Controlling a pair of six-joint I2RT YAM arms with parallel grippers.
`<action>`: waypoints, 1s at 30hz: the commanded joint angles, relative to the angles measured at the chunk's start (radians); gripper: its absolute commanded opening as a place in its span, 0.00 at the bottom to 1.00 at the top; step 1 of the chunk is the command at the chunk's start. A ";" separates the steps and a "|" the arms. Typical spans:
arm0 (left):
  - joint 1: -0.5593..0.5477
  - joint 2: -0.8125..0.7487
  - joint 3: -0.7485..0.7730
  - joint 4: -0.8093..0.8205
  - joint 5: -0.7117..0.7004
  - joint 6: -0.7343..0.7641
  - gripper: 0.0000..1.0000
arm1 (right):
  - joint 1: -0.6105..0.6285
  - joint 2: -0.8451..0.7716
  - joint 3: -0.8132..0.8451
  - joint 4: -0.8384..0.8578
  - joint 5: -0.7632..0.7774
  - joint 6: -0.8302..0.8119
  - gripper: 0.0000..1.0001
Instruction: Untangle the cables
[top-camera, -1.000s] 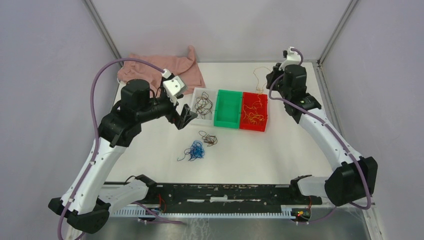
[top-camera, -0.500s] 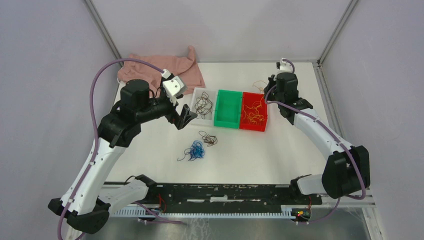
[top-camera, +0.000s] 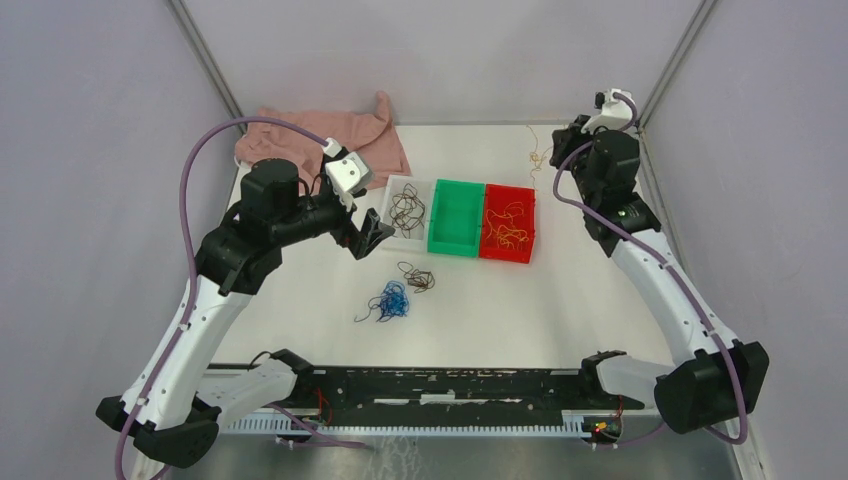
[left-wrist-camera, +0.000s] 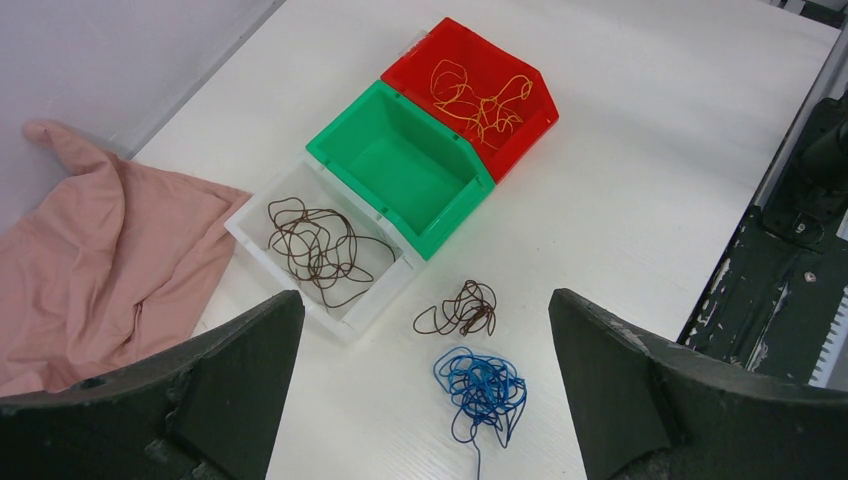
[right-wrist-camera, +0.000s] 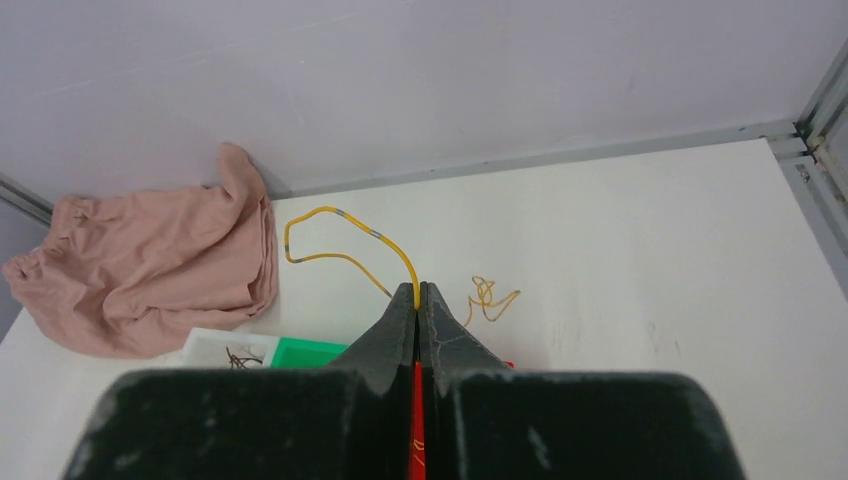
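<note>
A tangled blue cable bunch lies mid-table, with a small dark brown bunch just beyond it. More brown cables fill the white bin. Yellow-orange cables lie in the red bin. My left gripper hovers open above the two loose bunches, holding nothing. Raised at the far right, my right gripper is shut on a yellow cable that loops out from its fingertips.
An empty green bin sits between the white and red bins. A pink cloth is bunched at the back left. Enclosure walls and a metal corner post stand close behind the right arm.
The right gripper dipped toward the red bin, then pulled back up to the far right corner with the yellow strand. The left arm has stayed still.
</note>
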 joint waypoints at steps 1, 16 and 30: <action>0.007 -0.007 0.010 0.035 0.012 0.024 0.99 | -0.003 -0.044 0.031 0.036 -0.023 0.007 0.00; 0.007 -0.018 0.003 0.034 0.021 0.024 0.99 | -0.003 -0.009 -0.017 -0.172 -0.138 0.113 0.00; 0.006 -0.018 0.004 0.009 0.017 0.036 0.99 | 0.008 0.301 -0.007 -0.193 -0.046 0.091 0.00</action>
